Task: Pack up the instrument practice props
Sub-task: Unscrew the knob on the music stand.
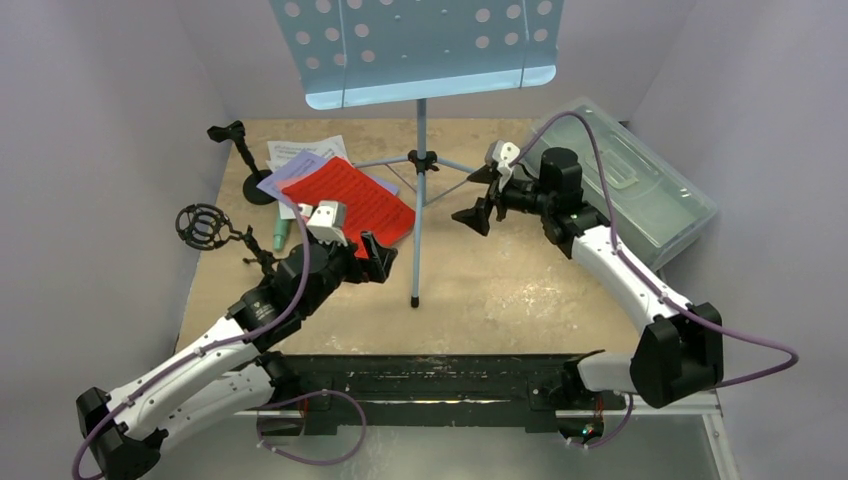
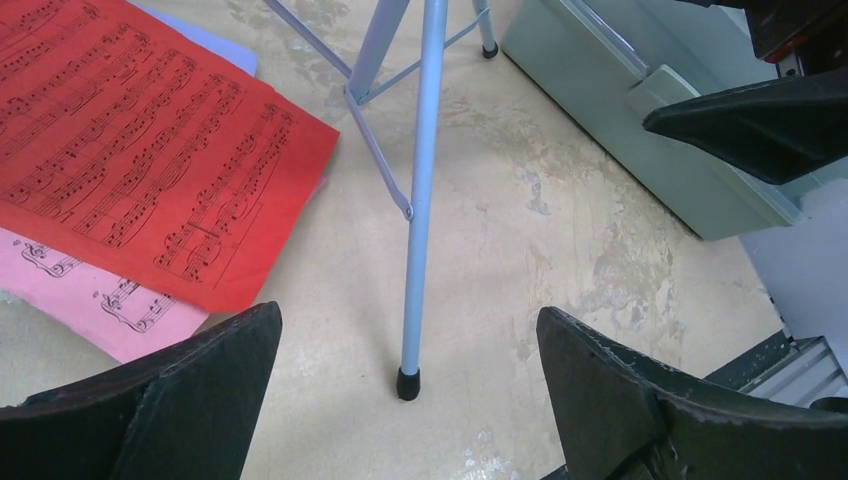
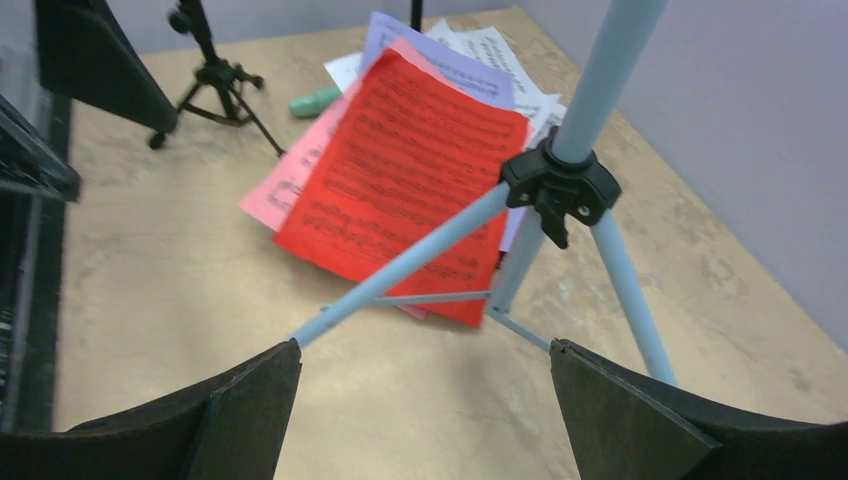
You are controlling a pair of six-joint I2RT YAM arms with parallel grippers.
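The light-blue music rack (image 1: 415, 45) stands upright on tripod legs at the back middle. Its black hub (image 3: 555, 185) and front leg foot (image 2: 407, 383) show. A red music sheet (image 1: 350, 200) tops a pile with pink (image 2: 90, 300), lilac (image 1: 285, 180) and white (image 1: 305, 152) sheets left of the pole. A teal microphone (image 1: 281, 235) lies beside the black microphone tripod (image 1: 205, 225). The round-base pole (image 1: 245, 160) stands behind. My left gripper (image 1: 378, 258) is open, facing the front leg (image 2: 408, 312). My right gripper (image 1: 478, 197) is open and empty, just right of the tripod legs (image 3: 425, 350).
A translucent grey-green plastic box (image 1: 640, 190) with its lid on lies at the back right, behind my right arm. Grey walls close in both sides and the back. The black mounting rail (image 1: 430, 385) runs along the near edge.
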